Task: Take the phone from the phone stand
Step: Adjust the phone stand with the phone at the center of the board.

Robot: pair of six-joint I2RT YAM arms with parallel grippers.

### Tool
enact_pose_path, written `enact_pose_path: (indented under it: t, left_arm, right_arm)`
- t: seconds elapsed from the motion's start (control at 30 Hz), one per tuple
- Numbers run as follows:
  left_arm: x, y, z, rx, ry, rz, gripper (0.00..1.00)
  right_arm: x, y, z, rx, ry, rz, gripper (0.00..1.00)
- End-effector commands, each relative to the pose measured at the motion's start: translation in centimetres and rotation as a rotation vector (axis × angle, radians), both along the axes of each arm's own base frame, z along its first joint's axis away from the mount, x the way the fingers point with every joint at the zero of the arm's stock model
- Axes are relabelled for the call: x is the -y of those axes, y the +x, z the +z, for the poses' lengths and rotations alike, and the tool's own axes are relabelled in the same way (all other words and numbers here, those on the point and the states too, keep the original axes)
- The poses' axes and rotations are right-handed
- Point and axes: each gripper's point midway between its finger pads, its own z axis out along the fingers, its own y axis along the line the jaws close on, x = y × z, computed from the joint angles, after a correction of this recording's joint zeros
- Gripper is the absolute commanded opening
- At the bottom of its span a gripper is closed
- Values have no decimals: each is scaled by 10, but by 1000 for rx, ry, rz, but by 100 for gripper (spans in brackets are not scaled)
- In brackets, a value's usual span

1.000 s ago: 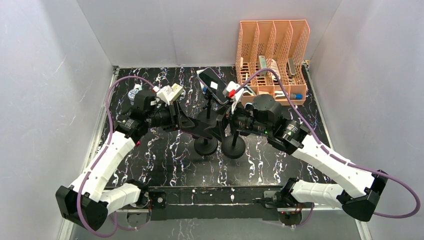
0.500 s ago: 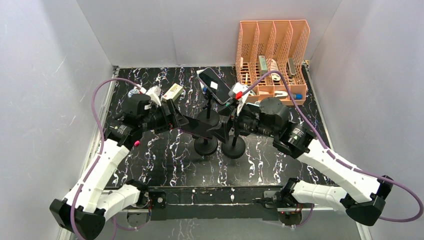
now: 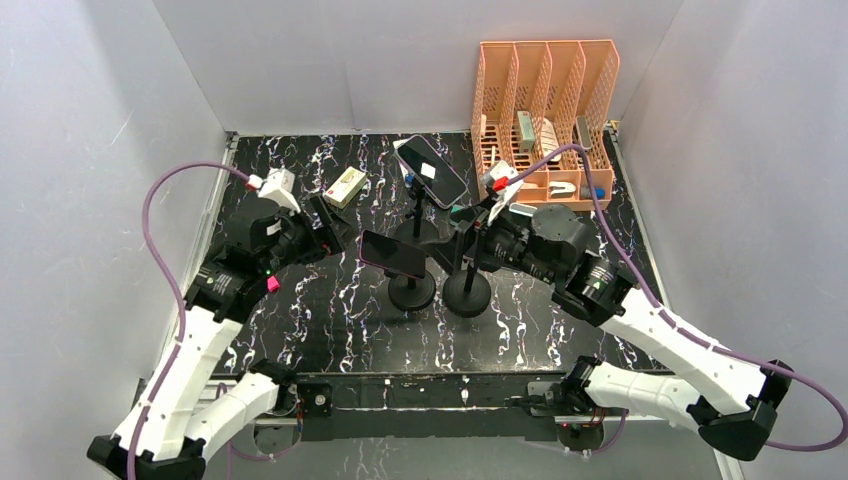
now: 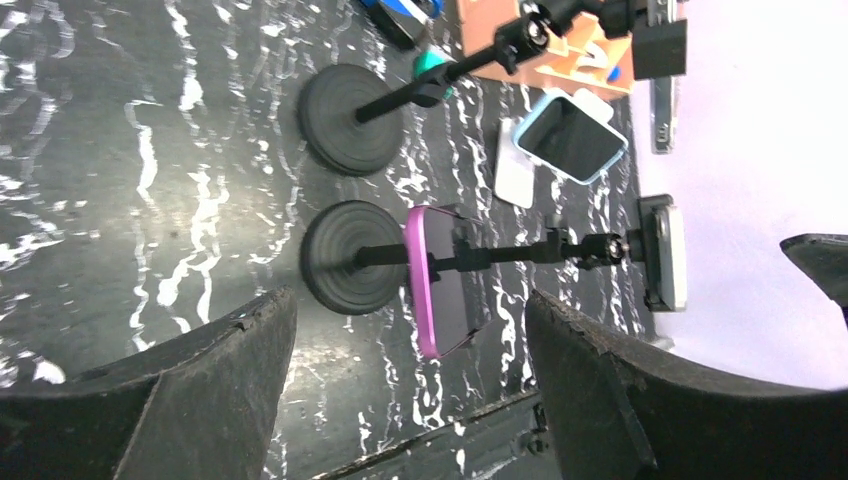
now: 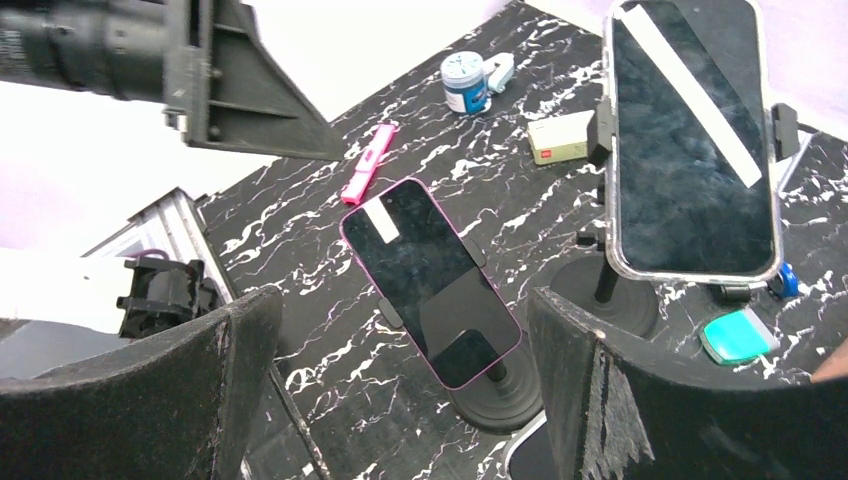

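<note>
A pink-edged phone (image 3: 393, 254) is clamped in a short black stand with a round base (image 3: 412, 292). It shows face-on in the right wrist view (image 5: 432, 282) and edge-on in the left wrist view (image 4: 428, 282). A second phone in a clear case (image 3: 430, 170) sits on a taller stand behind it and fills the upper right of the right wrist view (image 5: 690, 140). My left gripper (image 3: 330, 222) is open and empty, a little left of the pink phone. My right gripper (image 3: 462, 238) is open and empty, just right of it.
Another round stand base (image 3: 467, 293) stands beside the first. An orange file rack (image 3: 545, 100) holds several items at the back right. A small box (image 3: 345, 185) lies at the back. A pink marker (image 5: 368, 162) and a blue jar (image 5: 465, 82) lie far left. A light-blue-cased phone (image 4: 570, 137) lies flat.
My left gripper has pulled back to the left, away from the pink phone, which now shows uncovered on its stand. My right arm has shifted slightly to the right.
</note>
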Motion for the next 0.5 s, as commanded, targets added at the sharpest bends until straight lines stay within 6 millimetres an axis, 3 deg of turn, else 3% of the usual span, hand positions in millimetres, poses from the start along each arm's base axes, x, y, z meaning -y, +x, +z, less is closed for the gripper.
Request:
enact_pose_path:
  t: [0.0,0.1,0.27,0.47]
  left_arm:
    - [34,-4,-5,-23,-109,-156,81]
    - [46,-5,0,0,-191,-195,81]
    - [48,-1,-13,-34,-202,-184,80]
    - [50,2,-27,-73,-227,-167,67]
  right_arm:
    - [-2,-20,32,121,82,107,99]
    - [0,-29,32,151,79,149,99]
    - [1,-32,33,150,69,165,99]
    - [0,-36,30,147,62,188,99]
